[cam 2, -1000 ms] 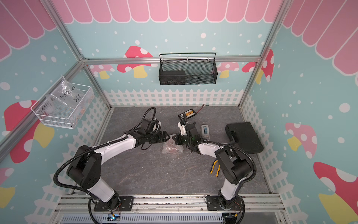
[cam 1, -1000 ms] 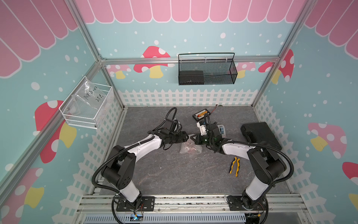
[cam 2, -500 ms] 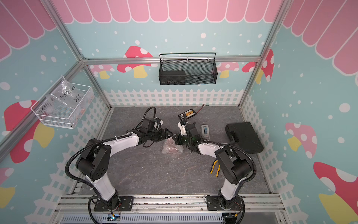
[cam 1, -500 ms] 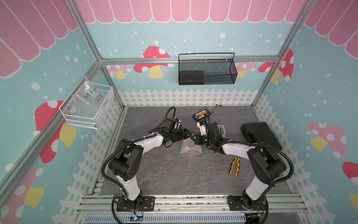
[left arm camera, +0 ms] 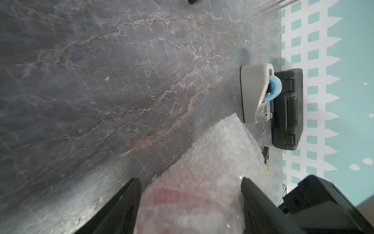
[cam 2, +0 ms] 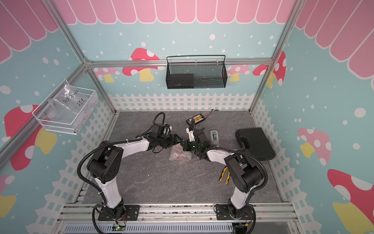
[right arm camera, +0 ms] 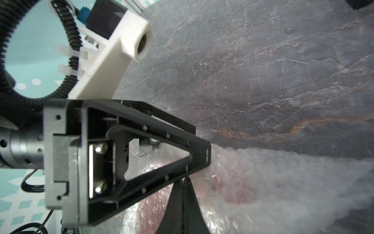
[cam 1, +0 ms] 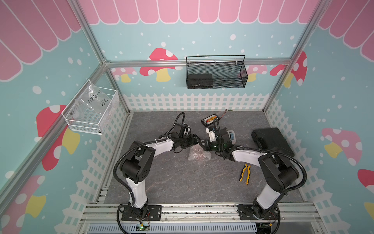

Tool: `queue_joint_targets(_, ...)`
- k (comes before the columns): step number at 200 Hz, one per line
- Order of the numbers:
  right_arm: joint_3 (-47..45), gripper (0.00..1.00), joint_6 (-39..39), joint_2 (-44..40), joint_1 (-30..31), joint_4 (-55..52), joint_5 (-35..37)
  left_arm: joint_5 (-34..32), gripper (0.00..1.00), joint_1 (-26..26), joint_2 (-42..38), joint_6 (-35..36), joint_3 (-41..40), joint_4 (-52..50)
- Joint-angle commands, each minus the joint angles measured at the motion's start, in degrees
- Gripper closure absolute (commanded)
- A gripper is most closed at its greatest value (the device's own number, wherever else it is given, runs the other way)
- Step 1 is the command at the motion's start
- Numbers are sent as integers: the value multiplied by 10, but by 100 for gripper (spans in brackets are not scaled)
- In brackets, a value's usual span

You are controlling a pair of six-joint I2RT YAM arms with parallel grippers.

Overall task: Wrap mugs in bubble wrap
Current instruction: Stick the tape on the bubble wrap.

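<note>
Where legible, bag "PCF 8-02"; left end effector wide, right end effector closed.

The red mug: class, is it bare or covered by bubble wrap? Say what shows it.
Covered. The mug shows only as a red blur through the bubble wrap bunched over it; its underside cannot be told.

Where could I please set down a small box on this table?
The widest bare stretch of table lies in front of the bubble wrap, between the two arms, bordered by the pliers. The back left corner is bare too. Crowded: the middle, where left gripper and right gripper meet at the wrap, with tape dispenser and black case nearby.
</note>
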Motion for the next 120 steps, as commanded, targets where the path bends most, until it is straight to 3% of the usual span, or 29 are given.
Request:
queue_joint_targets(1,-10,100,5,-2,1,20,11,-32,23,2,24,-7,12,-34)
queue_joint_targets(27,-12,100,7,-7,2,19,19,-42,29,0,33,-3,10,-46)
queue_joint_targets(72,0,75,-4,-36,11,-14,51,-60,30,-5,33,2,-13,-43)
queue_joint_targets(120,19,65,-54,-70,29,-109,109,-67,31,-6,29,11,-15,-45)
